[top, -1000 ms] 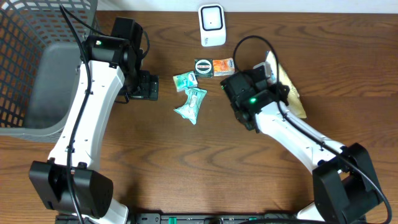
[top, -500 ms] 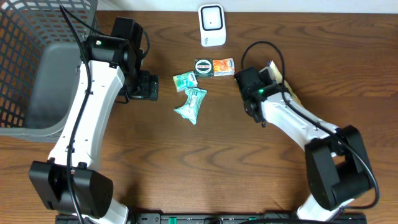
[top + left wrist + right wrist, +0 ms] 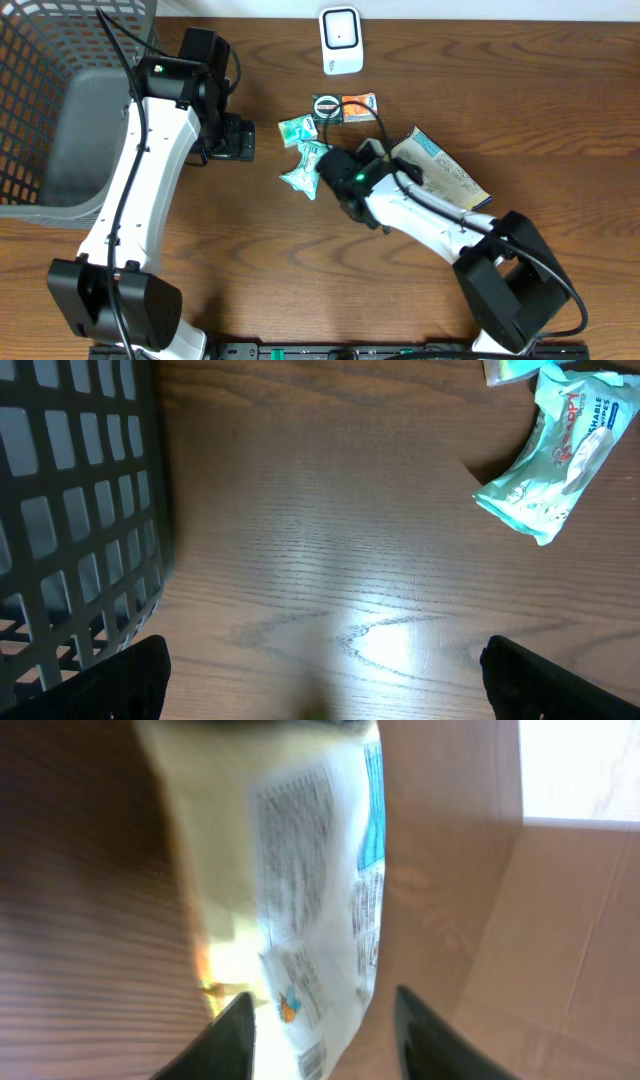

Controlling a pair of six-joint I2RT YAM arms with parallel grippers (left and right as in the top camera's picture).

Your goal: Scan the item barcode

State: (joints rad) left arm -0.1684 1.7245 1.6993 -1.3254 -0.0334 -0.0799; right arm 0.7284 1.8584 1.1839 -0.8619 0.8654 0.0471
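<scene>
Looking down from overhead, we see a wooden tabletop (image 3: 300,270) carrying everything. A grey mesh basket (image 3: 40,45) fills its left end. The left arm (image 3: 150,150) runs up beside the basket. The left jaws are spread wide, with their fingers (image 3: 130,680) at the lower corners of the left wrist view and only bare wood between them.

The right arm (image 3: 430,215) reaches from the lower right toward the middle of the tabletop. The right jaws stand parted. Their dark fingers (image 3: 232,1030) frame a blurred view of the pouch (image 3: 445,172), and we cannot tell whether either finger touches it.

The pouch is cream with a printed label facing up. It lies flat on the tabletop just to the right of the right wrist. It is well apart from the white scanner (image 3: 340,40), which stands near the top edge of the overhead view.

A teal wipes pack (image 3: 306,166) lies just left of the right wrist. Above it sits a smaller teal packet (image 3: 297,128). Farther up, an orange packet (image 3: 359,104) lies just beside a square dark green packet, below the scanner.
</scene>
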